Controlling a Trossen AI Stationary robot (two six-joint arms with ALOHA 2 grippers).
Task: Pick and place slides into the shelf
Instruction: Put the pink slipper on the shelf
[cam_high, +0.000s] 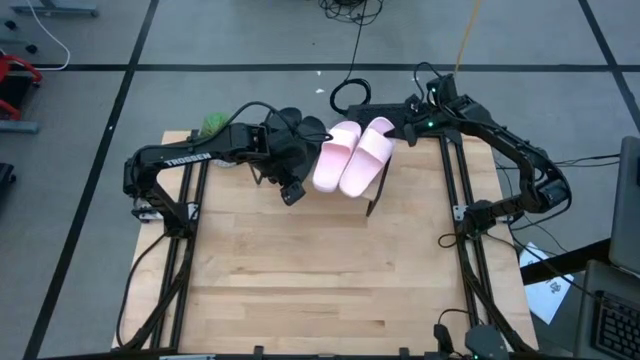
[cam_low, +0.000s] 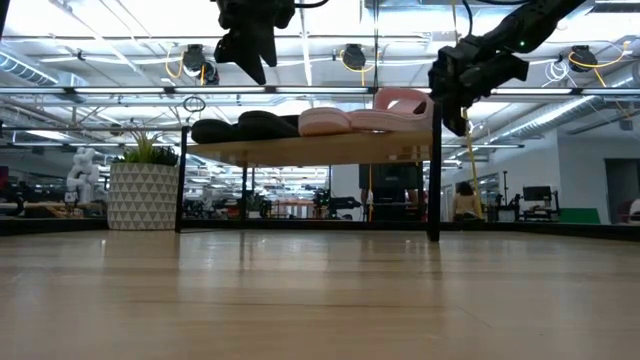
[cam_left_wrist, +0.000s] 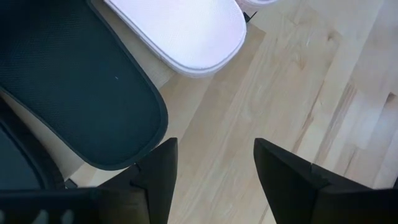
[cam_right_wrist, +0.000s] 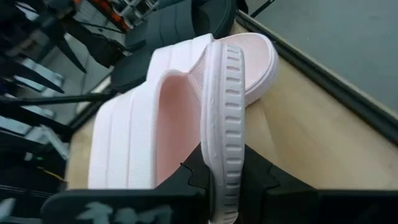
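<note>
The pale wood-plank worktop (cam_high: 330, 270) carries the slanted light-wood shelf (cam_low: 310, 148) at its far edge. Two matte black slides (cam_low: 245, 127) and two smooth pink slides (cam_high: 350, 158) lie side by side, long axes running far to near. The right pincer (cam_right_wrist: 217, 180) clamps the ribbed sole edge of the outer pink slide (cam_right_wrist: 186, 112), tilted. The left pincer (cam_left_wrist: 214, 180) is open above the black pair.
</note>
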